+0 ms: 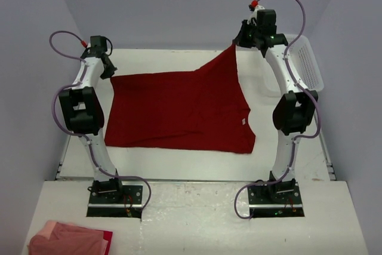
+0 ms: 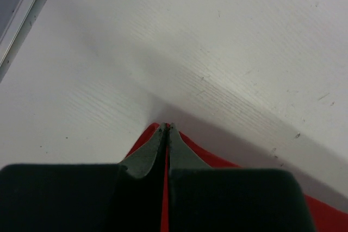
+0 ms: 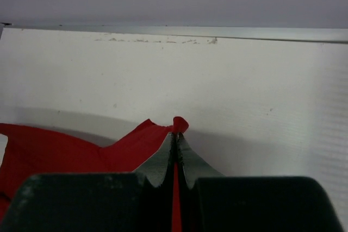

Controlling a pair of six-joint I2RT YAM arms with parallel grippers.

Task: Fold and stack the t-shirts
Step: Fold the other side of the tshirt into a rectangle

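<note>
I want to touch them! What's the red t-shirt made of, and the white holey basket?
The deep red short-sleeved t-shirt looks like soft, matte cloth: it sags into a peak where the right gripper holds its corner up. The white mesh basket is probably stiff plastic: smooth, with rows of tiny holes.

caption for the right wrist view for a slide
Right gripper pinched shut on a corner of the red t-shirt, held above the white table.

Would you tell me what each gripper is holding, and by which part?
The red t-shirt: left gripper pinches its far-left corner, right gripper a raised far-right tip.
</note>
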